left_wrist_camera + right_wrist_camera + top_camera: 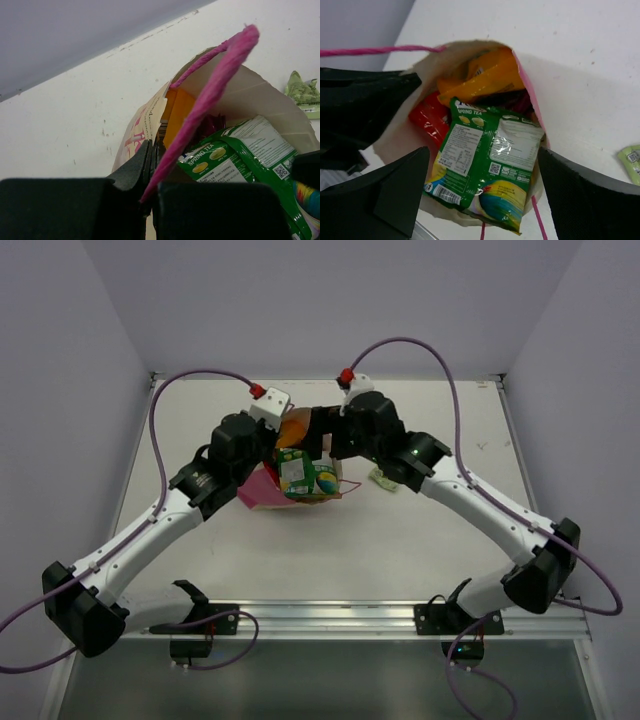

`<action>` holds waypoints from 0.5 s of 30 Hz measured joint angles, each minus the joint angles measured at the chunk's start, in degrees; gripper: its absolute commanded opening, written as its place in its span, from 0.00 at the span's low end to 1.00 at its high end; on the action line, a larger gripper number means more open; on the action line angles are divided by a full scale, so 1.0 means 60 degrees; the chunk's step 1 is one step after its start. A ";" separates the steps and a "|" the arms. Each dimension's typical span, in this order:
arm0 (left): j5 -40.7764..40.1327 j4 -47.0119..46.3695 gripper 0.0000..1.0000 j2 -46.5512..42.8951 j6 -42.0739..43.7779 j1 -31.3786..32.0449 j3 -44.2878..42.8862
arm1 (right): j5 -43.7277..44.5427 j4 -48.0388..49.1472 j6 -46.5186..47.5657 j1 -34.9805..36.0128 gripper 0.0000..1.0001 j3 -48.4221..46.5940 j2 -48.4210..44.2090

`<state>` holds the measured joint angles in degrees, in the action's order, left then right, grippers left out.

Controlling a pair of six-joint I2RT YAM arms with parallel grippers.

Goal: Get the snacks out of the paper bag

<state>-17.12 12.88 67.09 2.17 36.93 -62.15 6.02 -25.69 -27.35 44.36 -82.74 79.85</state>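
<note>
The paper bag [262, 490] leans open in the middle of the table, tan with pink sides. My left gripper [152, 152] is shut on its rim, with the pink cord handle [215, 85] running out between the fingers. A green packet [487, 160] lies on top in the bag's mouth, over a red packet [429, 117], an orange packet [480, 80] and a dark purple one [521, 102]. My right gripper [485, 195] is open wide above the bag's mouth, one finger on each side of the green packet, not touching it. A yellow-green packet [385, 480] lies on the table, right of the bag.
Both arms meet over the bag [300, 440] in the top view. Purple cables [170, 390] loop up behind them. White walls close the table at the back and sides. A metal rail [330, 615] runs along the near edge.
</note>
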 measured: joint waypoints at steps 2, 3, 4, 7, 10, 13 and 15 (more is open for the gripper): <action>-0.0007 0.0004 0.00 0.0015 0.0000 0.0000 -0.0018 | 0.0142 -0.0036 -0.0004 0.0273 0.91 -0.0124 0.0743; -0.0007 0.0004 0.00 0.0018 -0.0004 0.0000 -0.0022 | 0.0168 -0.0109 -0.0007 0.0379 0.91 -0.0124 0.1086; -0.0007 0.0007 0.00 0.0018 0.0000 0.0000 -0.0022 | 0.0182 -0.0215 -0.0011 0.0466 0.91 -0.0124 0.1424; -0.0007 0.0007 0.00 0.0018 -0.0007 0.0000 -0.0022 | 0.0259 -0.0466 -0.0011 0.0648 0.88 -0.0124 0.2255; 0.0004 0.0004 0.00 0.0018 -0.0007 0.0004 -0.0022 | 0.0350 -0.0514 -0.0051 0.0696 0.70 -0.0124 0.2583; 0.0004 0.0004 0.00 0.0018 -0.0007 0.0000 -0.0026 | 0.0433 -0.0481 -0.0084 0.0696 0.41 -0.0127 0.2583; -0.0004 0.0000 0.00 0.0018 -0.0007 0.0000 -0.0026 | 0.0539 -0.0404 -0.0124 0.0696 0.22 -0.0127 0.2572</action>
<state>-17.15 12.88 67.20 2.13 36.93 -62.30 9.26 -28.12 -28.10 48.53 -83.50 95.29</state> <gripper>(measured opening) 0.030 0.397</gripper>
